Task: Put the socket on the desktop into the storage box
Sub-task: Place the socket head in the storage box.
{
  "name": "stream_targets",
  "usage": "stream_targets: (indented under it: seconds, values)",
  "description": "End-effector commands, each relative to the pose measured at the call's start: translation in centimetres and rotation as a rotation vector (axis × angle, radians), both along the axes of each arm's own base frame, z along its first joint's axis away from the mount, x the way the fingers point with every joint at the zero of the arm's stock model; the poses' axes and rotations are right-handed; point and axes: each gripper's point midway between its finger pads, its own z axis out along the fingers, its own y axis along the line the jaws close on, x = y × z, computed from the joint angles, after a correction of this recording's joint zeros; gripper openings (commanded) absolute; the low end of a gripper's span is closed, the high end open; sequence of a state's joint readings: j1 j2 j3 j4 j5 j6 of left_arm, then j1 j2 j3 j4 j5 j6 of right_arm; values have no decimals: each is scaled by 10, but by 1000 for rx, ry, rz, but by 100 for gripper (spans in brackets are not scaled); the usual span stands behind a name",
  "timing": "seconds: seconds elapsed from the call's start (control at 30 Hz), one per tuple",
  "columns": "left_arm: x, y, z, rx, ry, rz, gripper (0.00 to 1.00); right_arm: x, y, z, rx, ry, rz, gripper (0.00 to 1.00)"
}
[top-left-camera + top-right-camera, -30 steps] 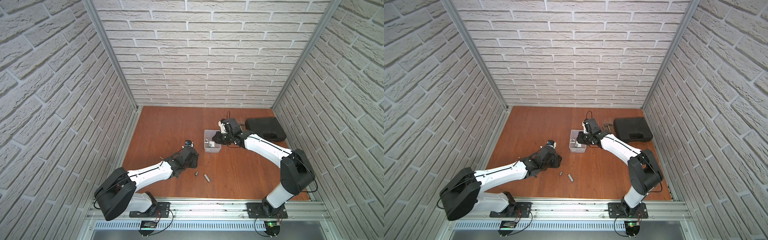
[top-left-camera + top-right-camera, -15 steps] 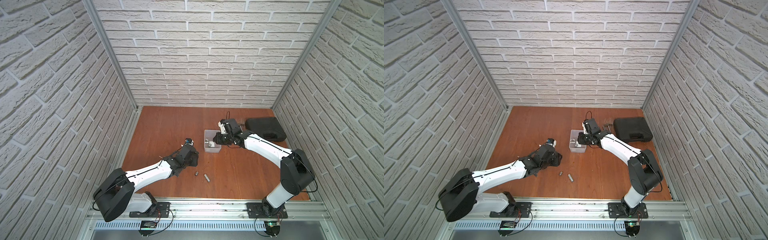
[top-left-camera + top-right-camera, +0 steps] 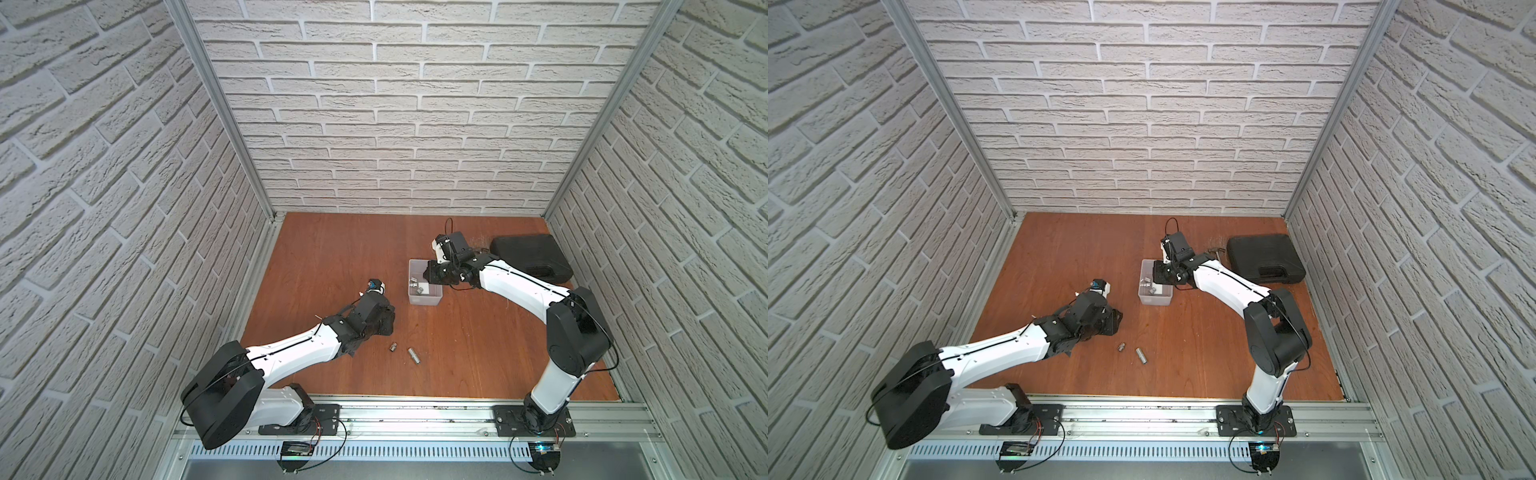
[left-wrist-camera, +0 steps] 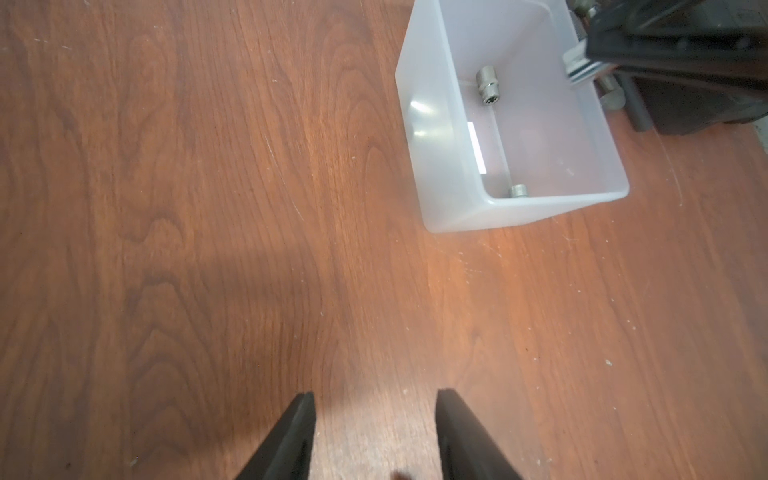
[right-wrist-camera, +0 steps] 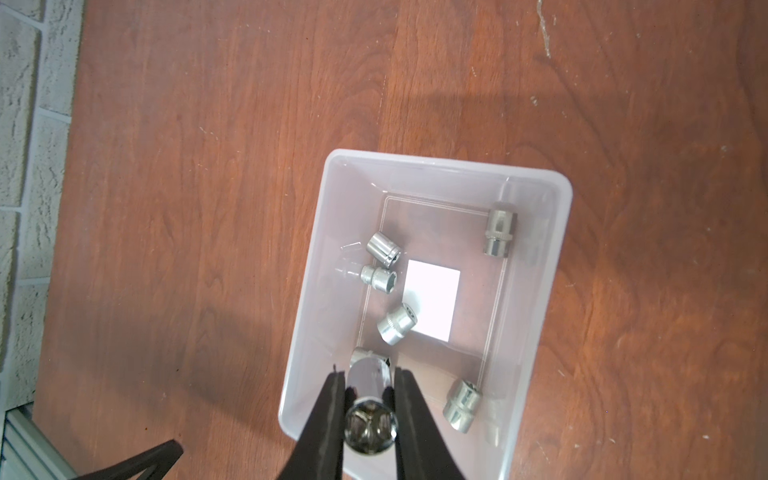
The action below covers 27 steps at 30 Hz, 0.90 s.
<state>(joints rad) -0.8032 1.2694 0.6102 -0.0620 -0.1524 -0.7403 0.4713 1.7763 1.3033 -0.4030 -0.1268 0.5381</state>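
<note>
While the right hand (image 5: 370,384) was clenched on a long socket (image 5: 370,428) just above one end of the storage box (image 5: 540,183), six smaller sockets (image 5: 397,325) lay on the box's floor around its white square. Two loose sockets (image 3: 393,346) lay near each other on the surface (image 3: 332,249), well apart from the box. The left hand (image 4: 374,399) was released, its fingers spread over bare wood, grasping nothing. A black case (image 3: 530,257) sat beyond the right arm.
</note>
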Motion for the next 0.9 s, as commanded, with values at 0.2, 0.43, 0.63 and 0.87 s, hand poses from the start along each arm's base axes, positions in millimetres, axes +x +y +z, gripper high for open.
stream_targets:
  seconds: [0.2,0.43,0.63,0.87]
  values:
    - [-4,8,0,-12,-6,19,53,18,6,0,-38,-23,19,18]
    - [-6,11,-1,-9,-6,23,53,22,9,5,-41,-33,29,33]
    - [-6,10,-2,-11,-5,20,54,16,9,30,-25,-78,38,44]
    - [-7,9,-2,-7,8,14,54,-6,9,58,-17,-147,60,46]
